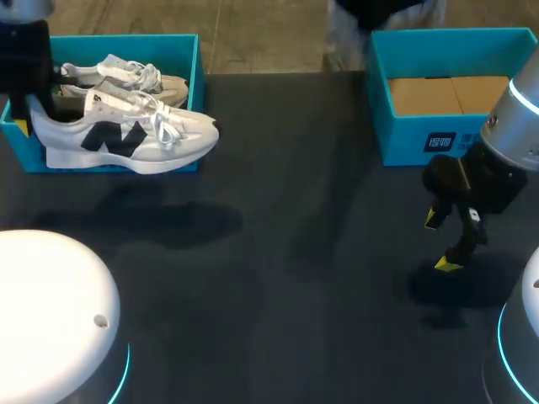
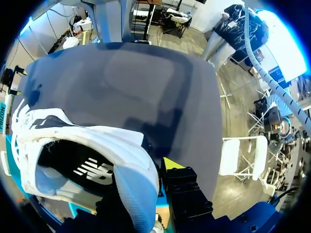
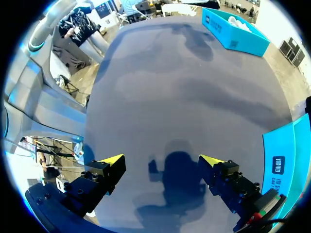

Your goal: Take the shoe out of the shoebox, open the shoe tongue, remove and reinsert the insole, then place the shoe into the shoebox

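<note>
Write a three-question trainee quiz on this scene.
1. True or false: the right end effector holds a shoe.
2. Which grips the white shoe by its heel? A: left end effector. B: right end effector.
3. Fill in: the second shoe lies in the shoebox on the robot's ___ side.
Key: 1 false; 2 A; 3 left.
</note>
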Action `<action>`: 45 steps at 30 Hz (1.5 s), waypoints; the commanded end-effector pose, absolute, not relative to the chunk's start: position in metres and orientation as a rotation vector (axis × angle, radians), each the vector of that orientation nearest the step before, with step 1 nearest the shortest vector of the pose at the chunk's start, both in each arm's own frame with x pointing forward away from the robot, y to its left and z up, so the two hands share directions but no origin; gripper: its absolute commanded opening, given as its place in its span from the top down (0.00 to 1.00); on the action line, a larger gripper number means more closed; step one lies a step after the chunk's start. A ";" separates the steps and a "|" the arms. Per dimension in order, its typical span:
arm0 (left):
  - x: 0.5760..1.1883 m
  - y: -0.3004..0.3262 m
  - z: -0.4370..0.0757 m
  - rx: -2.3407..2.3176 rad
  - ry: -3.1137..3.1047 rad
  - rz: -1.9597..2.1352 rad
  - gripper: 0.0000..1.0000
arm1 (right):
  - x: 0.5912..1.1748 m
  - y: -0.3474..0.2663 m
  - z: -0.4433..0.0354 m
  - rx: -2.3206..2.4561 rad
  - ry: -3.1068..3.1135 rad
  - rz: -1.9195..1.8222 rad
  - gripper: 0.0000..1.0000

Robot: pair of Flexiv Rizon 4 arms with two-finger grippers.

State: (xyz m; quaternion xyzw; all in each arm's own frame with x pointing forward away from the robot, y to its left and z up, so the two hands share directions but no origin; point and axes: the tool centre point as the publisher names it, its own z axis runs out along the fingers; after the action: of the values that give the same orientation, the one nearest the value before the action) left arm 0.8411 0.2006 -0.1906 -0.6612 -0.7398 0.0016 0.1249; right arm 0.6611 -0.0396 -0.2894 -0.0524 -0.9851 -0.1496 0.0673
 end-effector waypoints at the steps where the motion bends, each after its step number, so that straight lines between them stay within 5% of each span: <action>1: 0.836 0.202 -0.190 -1.965 -2.185 -0.065 1.00 | 0.661 -0.039 -0.290 -0.159 -2.969 -0.448 0.00; 45: 0.709 0.135 -0.234 -1.903 -2.205 -0.077 1.00 | 0.661 -0.039 -0.290 -0.159 -2.969 -0.448 0.00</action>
State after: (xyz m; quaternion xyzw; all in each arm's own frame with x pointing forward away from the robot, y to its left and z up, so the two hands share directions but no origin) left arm 0.7147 0.1428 -0.2280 -0.6476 -0.7521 -0.0135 0.1213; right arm 0.6611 -0.0396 -0.2894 -0.0525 -0.9851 -0.1496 0.0673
